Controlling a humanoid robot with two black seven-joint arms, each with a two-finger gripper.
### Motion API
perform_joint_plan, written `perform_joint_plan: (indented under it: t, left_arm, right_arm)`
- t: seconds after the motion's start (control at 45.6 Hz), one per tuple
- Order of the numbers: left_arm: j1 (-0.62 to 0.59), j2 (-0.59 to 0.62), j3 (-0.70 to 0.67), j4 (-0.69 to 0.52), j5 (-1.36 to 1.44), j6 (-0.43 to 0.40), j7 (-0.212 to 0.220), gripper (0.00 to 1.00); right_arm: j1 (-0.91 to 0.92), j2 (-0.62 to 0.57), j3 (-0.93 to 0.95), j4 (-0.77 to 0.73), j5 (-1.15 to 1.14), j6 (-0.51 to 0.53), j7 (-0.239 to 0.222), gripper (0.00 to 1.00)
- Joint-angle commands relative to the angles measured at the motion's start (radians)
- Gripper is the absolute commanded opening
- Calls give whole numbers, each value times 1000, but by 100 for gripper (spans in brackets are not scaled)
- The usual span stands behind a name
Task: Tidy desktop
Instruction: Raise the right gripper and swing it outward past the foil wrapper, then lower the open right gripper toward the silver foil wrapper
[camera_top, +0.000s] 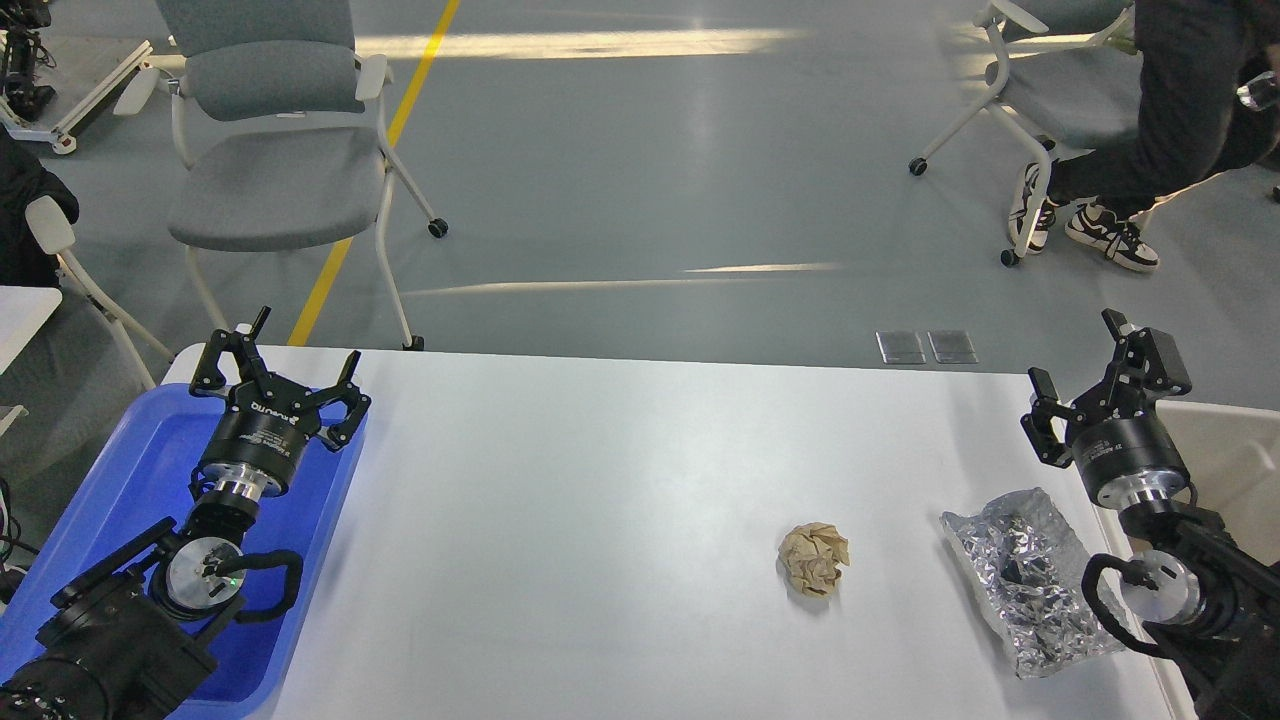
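The white desktop (600, 500) fills the lower middle of the head view. A crumpled ball of brown paper (814, 559) lies on it right of centre. A crinkled silver foil bag (1030, 580) lies flat near the right edge. My left gripper (283, 362) is open and empty above the far end of the blue tray (110, 490) at the left edge. My right gripper (1078, 362) is open and empty above the desktop's far right corner, beyond the foil bag.
A cream-white bin (1225, 450) stands off the right edge of the desktop, partly behind my right arm. Grey chairs (280, 150) stand on the floor beyond the desk. A person's legs (1130, 200) are at the far right.
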Motion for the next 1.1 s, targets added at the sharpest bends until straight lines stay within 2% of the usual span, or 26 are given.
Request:
perform_joint_plan:
  t: [0.0, 0.175, 0.329, 0.504, 0.635, 0.811, 0.898, 0.964, 1.074]
  left_arm:
    - [0, -1, 0, 0, 0, 0, 0, 100]
    - [0, 0, 0, 0, 0, 0, 0, 100]
    - [0, 0, 0, 0, 0, 0, 0, 100]
    - [0, 0, 0, 0, 0, 0, 0, 100]
    - [0, 0, 0, 1, 0, 0, 0, 100]
    - [0, 0, 0, 0, 0, 0, 0, 100]
    - [0, 0, 0, 0, 0, 0, 0, 100]
    - [0, 0, 0, 0, 0, 0, 0, 100]
    - [0, 0, 0, 0, 0, 0, 0, 100]
  right_arm:
    - [-8, -41, -13, 18, 1, 34, -31, 100]
    - [1, -119, -94, 70, 1, 40, -82, 100]
    - [10, -216, -154, 180, -15, 42, -162, 100]
    - [41, -305, -180, 232, -16, 42, -248, 100]
    - [41, -354, -180, 260, -47, 57, -252, 100]
    - [44, -438, -177, 280, -128, 221, -245, 100]
    - [55, -460, -178, 281, -226, 225, -241, 100]
    - [64, -483, -177, 294, -387, 217, -241, 100]
    - [59, -524, -180, 356, -535, 212, -241, 100]
